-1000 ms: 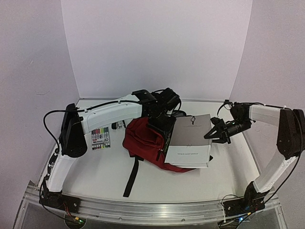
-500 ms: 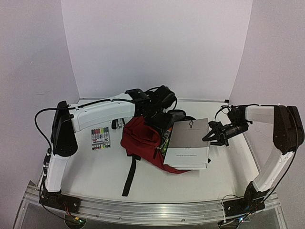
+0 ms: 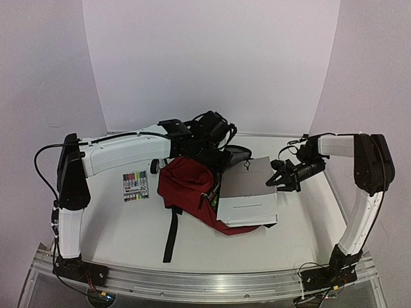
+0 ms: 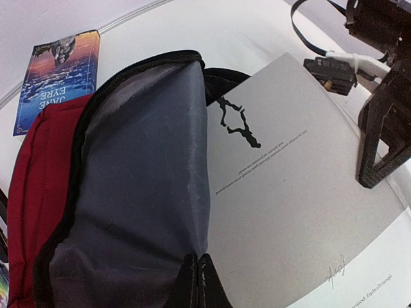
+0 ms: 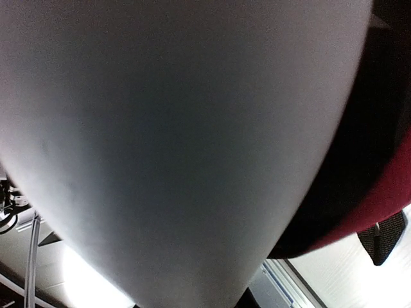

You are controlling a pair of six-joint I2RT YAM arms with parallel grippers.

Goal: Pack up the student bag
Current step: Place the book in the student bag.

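Observation:
The student bag, dark red, lies mid-table with its mouth facing right. My left gripper is shut on the edge of its grey lining and holds the mouth up. A large grey book lies partly inside the mouth, on the bag's lower side. My right gripper is shut on the book's right edge. In the right wrist view the grey book fills nearly everything and the red bag shows at the right. In the left wrist view one right finger stands on the grey book.
A pack of coloured markers lies left of the bag. A Jane Eyre paperback lies behind the bag. A black strap trails toward the near edge. White walls close in at the back and at both sides.
Both arms, the bag and the grey book have shifted left. The book's left end has gone a little deeper into the bag's mouth.

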